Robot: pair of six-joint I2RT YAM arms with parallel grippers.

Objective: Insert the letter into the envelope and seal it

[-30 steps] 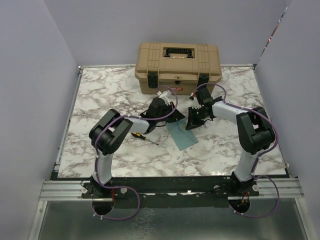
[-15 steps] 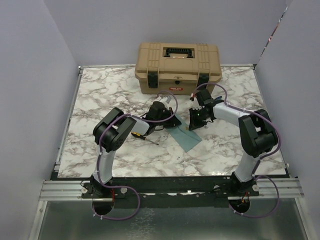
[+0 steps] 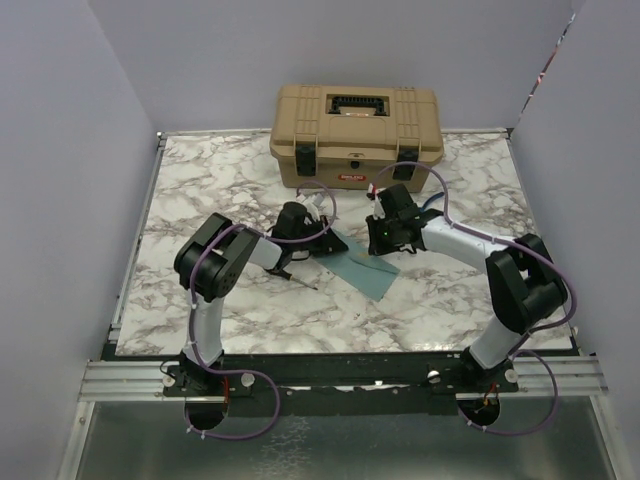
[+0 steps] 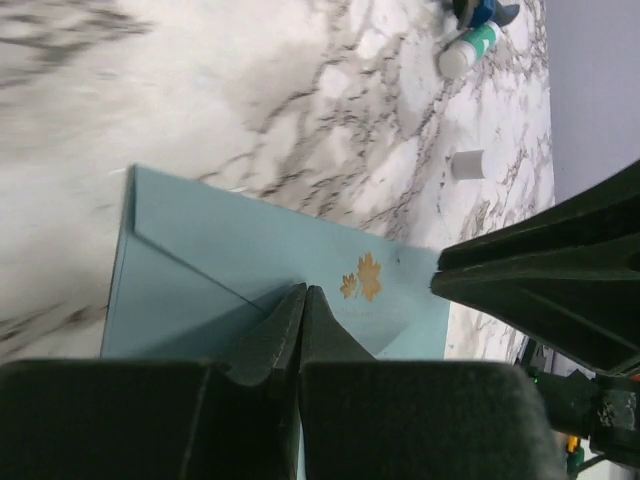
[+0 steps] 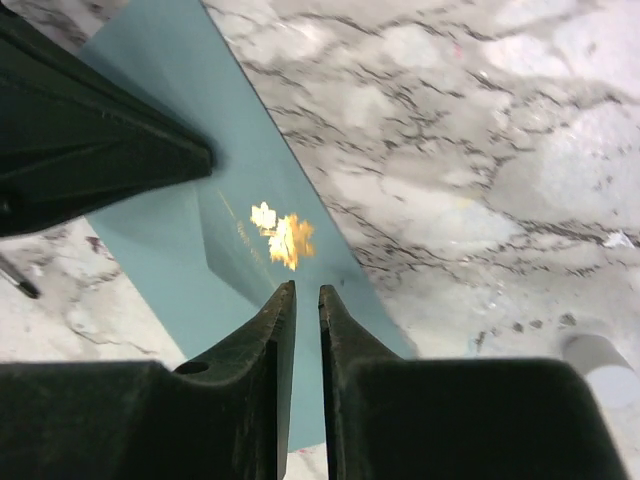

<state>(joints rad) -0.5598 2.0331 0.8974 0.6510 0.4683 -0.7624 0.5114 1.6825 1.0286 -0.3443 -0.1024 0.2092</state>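
From above, the envelope [image 3: 365,273] is lying flat around the middle of the tabletop [image 3: 200,200], a little toward its near edge. A tan toolbox [image 3: 355,122] is sitting at the far edge. The left fingers [image 3: 328,243] are reaching down near the envelope's middle, and the right fingers [image 3: 379,240] close beside them.

In the left wrist view, the left fingers [image 4: 290,320] are pressing tightly together with nothing between them. Their tips are pointing at the tip of the flap, which is lying folded down (whether they are touching the paper I cannot tell). A gold leaf [image 4: 360,277] is showing just beyond the tips, and a small white tube [image 4: 467,163] is standing on the marble farther off.

In the right wrist view, the right fingers [image 5: 278,315] are standing slightly parted, a slim gap between them and nothing in it. They are hovering over the envelope just beside the gold leaf, with the left fingers looming dark at the upper left.
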